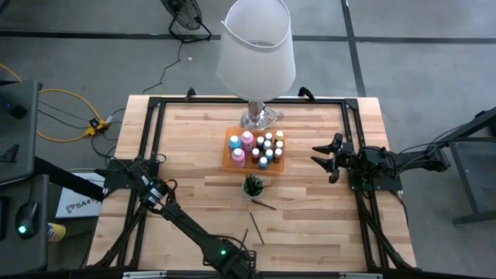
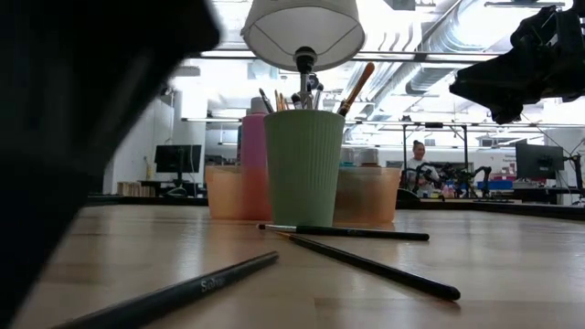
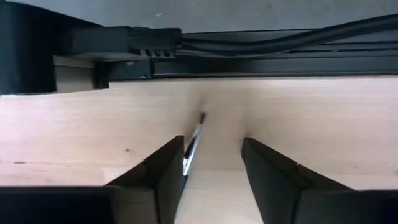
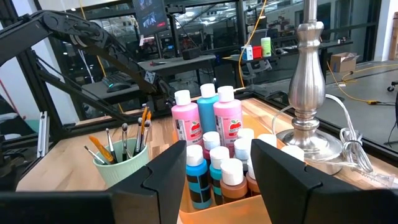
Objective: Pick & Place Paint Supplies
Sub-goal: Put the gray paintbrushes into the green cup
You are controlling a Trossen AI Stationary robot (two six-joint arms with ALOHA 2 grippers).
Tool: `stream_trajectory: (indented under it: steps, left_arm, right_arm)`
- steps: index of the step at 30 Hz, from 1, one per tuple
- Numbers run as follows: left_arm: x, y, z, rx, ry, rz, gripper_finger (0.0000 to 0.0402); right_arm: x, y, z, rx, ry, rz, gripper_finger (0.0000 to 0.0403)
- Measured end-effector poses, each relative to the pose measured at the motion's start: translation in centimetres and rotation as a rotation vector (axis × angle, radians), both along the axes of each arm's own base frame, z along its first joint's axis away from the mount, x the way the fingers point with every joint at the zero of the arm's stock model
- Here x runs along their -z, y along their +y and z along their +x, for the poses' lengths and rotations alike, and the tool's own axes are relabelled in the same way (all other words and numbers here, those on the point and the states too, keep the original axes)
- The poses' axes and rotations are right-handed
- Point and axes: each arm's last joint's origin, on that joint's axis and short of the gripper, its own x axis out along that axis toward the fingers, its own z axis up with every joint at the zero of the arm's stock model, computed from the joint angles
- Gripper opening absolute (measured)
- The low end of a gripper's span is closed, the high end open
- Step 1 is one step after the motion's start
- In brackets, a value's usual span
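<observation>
— Fingers (image 3: 163,174) of the left gripper (image 3: 211,180) stand apart, holding nothing, low over the counter (image 3: 323,130), a brush (image 3: 194,144) lying between them, close to one.

— Which step?

— Picking up a loose brush, by the look of it; next comes closing squarely on that thin handle, which could slip.

— And the right gripper (image 4: 214,180)?

— Parted, empty, hovering beside the orange tray (image 1: 229,159) of paint bottles (image 4: 214,165), near the green cup (image 1: 253,187).
</observation>
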Motion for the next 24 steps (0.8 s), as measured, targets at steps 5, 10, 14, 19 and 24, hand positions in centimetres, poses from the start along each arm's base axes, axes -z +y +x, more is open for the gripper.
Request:
stream_trajectory:
  steps: [5, 10, 14, 19, 24]
  left_arm:
    - [0.08, -0.03, -0.20, -0.005, 0.013, 0.006, 0.0107]
    - [0.12, 0.01, -0.31, -0.050, 0.032, 0.004, 0.0039]
    - [0.11, 0.00, -0.34, -0.049, 0.035, 0.003, 0.0006]
    - [0.10, -0.03, -0.30, -0.048, 0.036, -0.006, 0.0004]
    - [0.08, -0.06, -0.27, -0.047, 0.033, -0.010, 0.0002]
  right_arm:
    - [0.00, 0.00, 0.00, 0.000, 0.000, 0.000, 0.0174]
    - [-0.01, 0.00, 0.00, 0.000, 0.000, 0.000, 0.0174]
    - [0.00, 0.00, 0.00, 0.000, 0.000, 0.000, 0.0174]
    - [0.01, 0.00, 0.00, 0.000, 0.000, 0.000, 0.0174]
    - [0.01, 0.00, 0.00, 0.000, 0.000, 0.000, 0.0174]
